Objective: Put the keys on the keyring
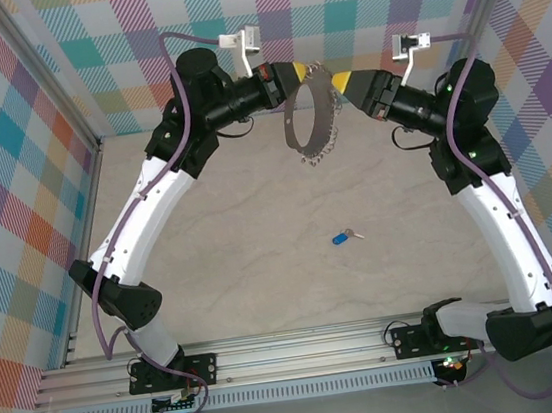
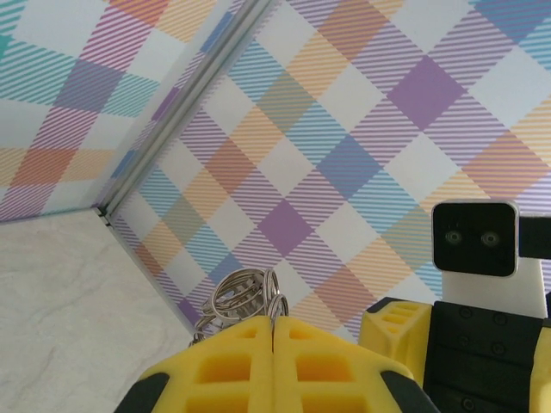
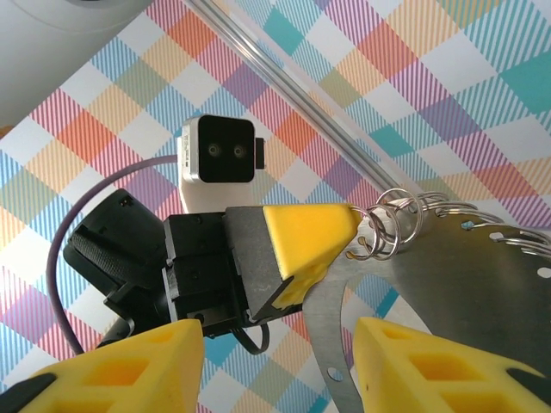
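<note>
Seen from the top external camera, the left gripper (image 1: 292, 72) and the right gripper (image 1: 339, 82) meet high at the far end of the table (image 1: 255, 199). The keyring (image 1: 291, 124) hangs in the air between them. The left gripper pinches the hoop's upper left rim, and the right gripper's yellow tip sits at its upper right edge. A cluster of small loops (image 1: 318, 153) dangles from the hoop's lower rim. The key (image 1: 340, 239), blue-headed with a short silver blade, lies alone on the table, well apart from the ring and nearer the arm bases.

In the left wrist view, the left gripper's yellow fingers (image 2: 232, 370) are pressed together, and a bunch of silver loops pokes out just beyond their tips against the plaid wall (image 2: 362, 112). One yellow finger (image 2: 398, 320) of the right gripper and its wrist camera (image 2: 475, 239) sit just beside them on the right.

In the right wrist view, the right gripper's own fingers (image 3: 129, 370) stand spread. The keyring's flat metal band runs up between them, close beside one finger, though whether it touches cannot be told. Beyond them, the left gripper's yellow tip clamps the band next to a curl of wire loops.
</note>
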`<action>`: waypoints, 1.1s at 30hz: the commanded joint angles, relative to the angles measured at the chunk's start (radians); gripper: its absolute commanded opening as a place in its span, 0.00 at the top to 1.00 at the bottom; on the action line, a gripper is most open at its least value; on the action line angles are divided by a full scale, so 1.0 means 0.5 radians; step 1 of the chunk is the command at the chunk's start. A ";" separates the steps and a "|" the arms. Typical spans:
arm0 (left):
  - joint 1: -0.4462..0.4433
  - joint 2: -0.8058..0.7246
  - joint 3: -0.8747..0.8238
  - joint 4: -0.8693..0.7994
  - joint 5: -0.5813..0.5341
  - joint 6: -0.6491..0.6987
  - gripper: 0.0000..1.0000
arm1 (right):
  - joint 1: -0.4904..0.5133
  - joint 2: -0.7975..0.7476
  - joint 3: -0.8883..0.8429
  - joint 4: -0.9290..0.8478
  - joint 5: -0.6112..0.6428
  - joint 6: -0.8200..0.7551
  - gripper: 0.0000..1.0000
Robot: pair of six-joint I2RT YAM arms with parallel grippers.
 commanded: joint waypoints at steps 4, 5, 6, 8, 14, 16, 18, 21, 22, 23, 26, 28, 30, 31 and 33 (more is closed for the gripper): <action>0.009 -0.061 0.006 0.164 -0.044 -0.073 1.00 | 0.080 0.130 0.143 0.185 -0.047 0.074 0.55; 0.009 -0.063 0.008 0.171 -0.040 -0.078 1.00 | 0.095 0.147 0.160 0.194 -0.043 0.070 0.55; 0.008 -0.060 0.009 0.176 -0.033 -0.081 1.00 | 0.107 0.167 0.175 0.197 -0.039 0.065 0.55; 0.006 -0.061 0.008 0.185 -0.027 -0.086 1.00 | 0.122 0.197 0.195 0.216 -0.025 0.062 0.56; 0.003 -0.072 0.006 0.187 -0.009 -0.087 1.00 | 0.132 0.259 0.255 0.245 0.021 0.052 0.57; 0.002 -0.078 0.004 0.193 -0.003 -0.087 1.00 | 0.134 0.272 0.266 0.241 0.029 0.042 0.58; 0.000 -0.081 0.001 0.201 0.000 -0.092 1.00 | 0.134 0.278 0.269 0.226 0.047 0.032 0.59; 0.000 -0.089 0.002 0.219 0.014 -0.097 1.00 | 0.132 0.275 0.252 0.213 0.071 0.018 0.59; 0.000 -0.090 0.001 0.226 0.020 -0.100 1.00 | 0.132 0.280 0.248 0.208 0.079 0.013 0.59; -0.003 -0.094 0.003 0.234 0.026 -0.103 1.00 | 0.133 0.281 0.247 0.204 0.083 0.013 0.59; -0.003 -0.100 0.004 0.253 0.043 -0.115 1.00 | 0.134 0.298 0.251 0.204 0.075 0.018 0.59; -0.003 -0.102 0.005 0.266 0.057 -0.121 1.00 | 0.134 0.311 0.251 0.213 0.071 0.028 0.59; -0.003 -0.104 0.009 0.275 0.069 -0.131 1.00 | 0.136 0.325 0.251 0.222 0.063 0.040 0.59; -0.003 -0.106 0.008 0.278 0.073 -0.133 1.00 | 0.136 0.332 0.251 0.229 0.060 0.043 0.59; -0.006 -0.109 0.005 0.286 0.087 -0.140 1.00 | 0.148 0.344 0.258 0.236 0.055 0.047 0.59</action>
